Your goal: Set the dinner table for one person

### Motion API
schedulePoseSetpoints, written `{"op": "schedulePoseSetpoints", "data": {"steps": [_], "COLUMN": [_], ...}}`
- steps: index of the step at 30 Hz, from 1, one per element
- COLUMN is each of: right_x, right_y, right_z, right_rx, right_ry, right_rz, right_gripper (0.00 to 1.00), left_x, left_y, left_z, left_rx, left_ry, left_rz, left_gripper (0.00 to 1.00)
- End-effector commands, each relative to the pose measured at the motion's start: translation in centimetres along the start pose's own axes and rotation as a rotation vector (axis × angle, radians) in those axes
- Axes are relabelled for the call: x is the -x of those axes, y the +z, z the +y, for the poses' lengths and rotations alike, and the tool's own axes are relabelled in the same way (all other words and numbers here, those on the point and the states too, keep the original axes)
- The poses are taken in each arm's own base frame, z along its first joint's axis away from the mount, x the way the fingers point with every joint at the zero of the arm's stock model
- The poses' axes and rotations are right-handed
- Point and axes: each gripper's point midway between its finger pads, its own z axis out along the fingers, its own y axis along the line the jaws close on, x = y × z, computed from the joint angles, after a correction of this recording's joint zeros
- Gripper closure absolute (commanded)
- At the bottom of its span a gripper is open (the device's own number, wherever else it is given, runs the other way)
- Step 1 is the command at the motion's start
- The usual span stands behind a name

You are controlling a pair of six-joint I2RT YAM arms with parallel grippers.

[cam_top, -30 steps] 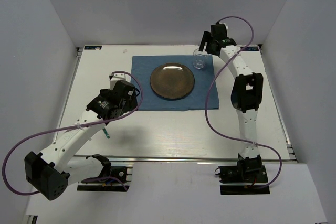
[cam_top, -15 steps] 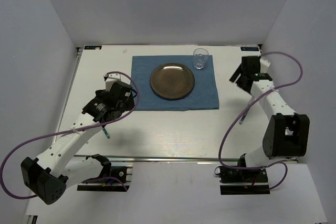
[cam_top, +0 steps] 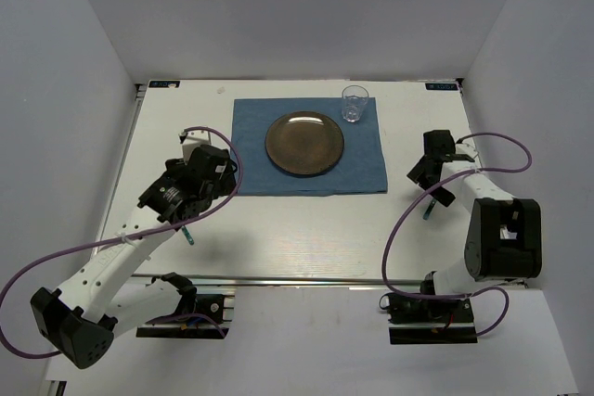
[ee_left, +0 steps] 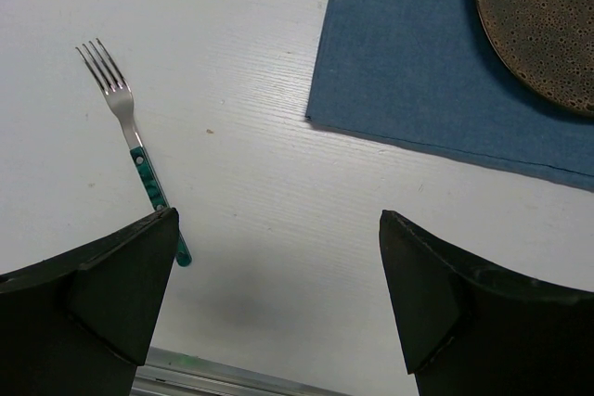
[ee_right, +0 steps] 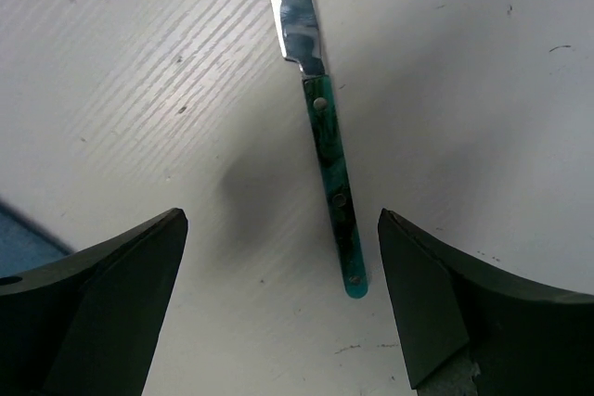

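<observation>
The table (cam_top: 306,229) fills the floor of the booth ahead of both arm bases, and I judge the setting a little over half done. The blue mat (cam_top: 364,172) lies at the far middle of it, with the brown plate (cam_top: 304,143) centred on the mat and the glass (cam_top: 354,104) upright on the mat's far right corner, just beside the plate's rim. What is left, as I read it, is the cutlery, since neither piece is on the mat yet. The fork (ee_left: 128,141) lies on bare table to the left of the mat and nearer, apart from its corner. The knife (ee_right: 329,169) lies on bare table to the right of the mat. My left gripper (ee_left: 278,229) hangs over the gap between fork and mat, jaws wide and holding nothing, with the fork's handle end at its left finger. My right gripper (ee_right: 281,220) hangs over the knife handle, jaws wide on either side of it, nothing gripped.
</observation>
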Motion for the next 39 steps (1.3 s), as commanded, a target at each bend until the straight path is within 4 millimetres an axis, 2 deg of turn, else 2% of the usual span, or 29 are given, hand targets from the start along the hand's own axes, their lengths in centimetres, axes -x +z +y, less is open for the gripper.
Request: {"op": "schedulePoseSetpoints", "data": {"steps": [1, 2, 5, 6, 8, 9, 11, 12, 17, 20, 23, 24, 26, 27, 28, 29, 30, 32, 33, 39], "right_x": [0.6, 0.8, 0.0, -0.5, -1.0, -1.3, -2.0, -2.4, -3.6, -3.5, -2.5, -1.0, -1.0, -0.2, -0.8, -0.1, -0.5, -0.7, -1.4, -3.0], "right_y": [1.0, 1.6, 2.4, 2.7, 3.2, 3.5, 4.0, 4.2, 4.7, 4.5, 3.3, 2.3, 1.2, -0.5, -1.3, -2.2, -2.7, -3.3, -3.7, -3.5], "right_z": [-0.5, -1.2, -1.5, -1.4, -1.5, -1.6, -1.7, -1.9, -1.6, -1.9, -0.8, 0.4, 1.8, 4.1, 5.4, 6.5, 7.6, 9.5, 10.3, 14.0], "right_rx": [-0.038, -0.053, -0.051, -0.038, -0.034, -0.037, -0.041, -0.049, -0.008, -0.018, 0.044, 0.110, 0.216, 0.319, 0.384, 0.432, 0.471, 0.511, 0.536, 0.595], "right_ry": [0.051, 0.077, 0.091, 0.085, 0.083, 0.082, 0.068, 0.058, 0.029, 0.017, -0.042, -0.044, -0.112, -0.146, -0.191, -0.254, -0.308, -0.418, -0.459, -0.550], "right_rz": [-0.014, -0.006, 0.024, 0.040, 0.058, 0.069, 0.096, 0.104, 0.130, 0.117, 0.078, 0.017, -0.018, -0.073, -0.061, -0.084, -0.073, -0.058, -0.039, 0.024], "right_gripper": [0.11, 0.12, 0.14, 0.19, 0.33, 0.43, 0.52, 0.52, 1.00, 1.00, 1.00, 1.00, 1.00, 1.00, 1.00, 1.00, 1.00, 1.00, 1.00, 1.00], "left_x": [0.3, 0.3, 0.4, 0.4, 0.5, 0.5, 0.4, 0.5, 0.6, 0.6, 0.5, 0.4, 0.5, 0.4, 0.3, 0.2, 0.1, 0.0, 0.1, -0.2], "left_y": [-0.4, -0.5, -0.6, -0.6, -0.7, -0.7, -0.7, -0.8, -0.8, -0.8, -0.7, -0.6, -0.5, -0.3, -0.3, -0.2, -0.1, 0.0, 0.1, 0.3], "left_z": [0.0, -0.1, 0.0, 0.0, -0.1, -0.1, -0.1, -0.1, -0.1, -0.1, -0.1, -0.2, -0.2, -0.3, -0.4, -0.4, -0.4, -0.5, -0.6, -0.8], "left_rx": [-0.013, -0.018, -0.018, -0.019, -0.024, -0.024, -0.025, -0.027, -0.030, -0.029, -0.028, -0.031, -0.032, -0.034, -0.034, -0.031, -0.028, -0.028, -0.032, -0.036], "left_ry": [-0.008, -0.004, -0.009, -0.010, -0.010, -0.010, -0.009, -0.010, -0.015, -0.015, -0.009, -0.007, -0.007, -0.004, 0.001, 0.004, 0.009, 0.014, 0.014, 0.026], "left_rz": [-0.022, -0.027, -0.033, -0.034, -0.033, -0.033, -0.033, -0.035, -0.040, -0.041, -0.037, -0.034, -0.028, -0.024, -0.020, -0.015, -0.011, -0.007, -0.008, 0.002], "left_gripper": [0.02, 0.02, 0.02, 0.02, 0.02, 0.02, 0.02, 0.02, 0.02, 0.02, 0.02, 0.02, 0.02, 0.02, 0.02, 0.02, 0.02, 0.02, 0.02, 0.02]}}
